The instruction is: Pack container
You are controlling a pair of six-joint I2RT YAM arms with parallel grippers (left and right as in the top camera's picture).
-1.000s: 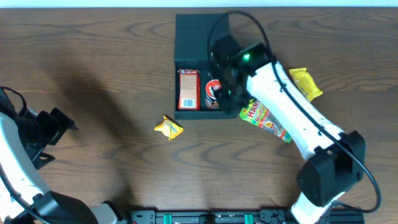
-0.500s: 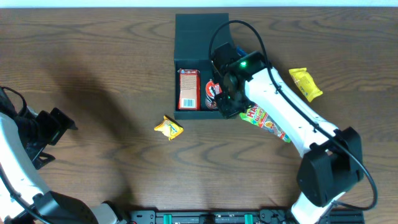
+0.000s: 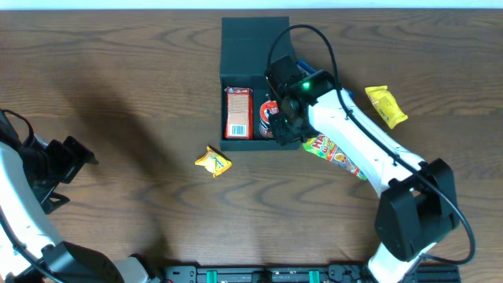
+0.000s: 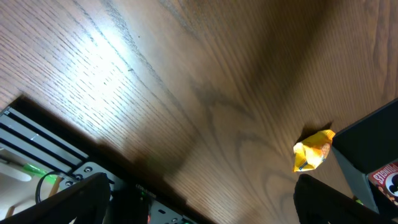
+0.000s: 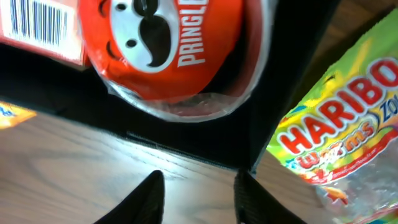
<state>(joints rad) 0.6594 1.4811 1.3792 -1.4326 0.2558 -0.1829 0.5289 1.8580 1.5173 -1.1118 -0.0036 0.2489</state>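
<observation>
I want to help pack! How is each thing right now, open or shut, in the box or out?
container: lid open.
red-and-white carton: lying inside the container.
Pringles can: inside the container, beside the carton.
Haribo bag: outside, on the table.
crumpled yellow packet: outside, on the table.
flat yellow packet: outside, on the table.
right gripper: open, empty.
left gripper: open, empty.
</observation>
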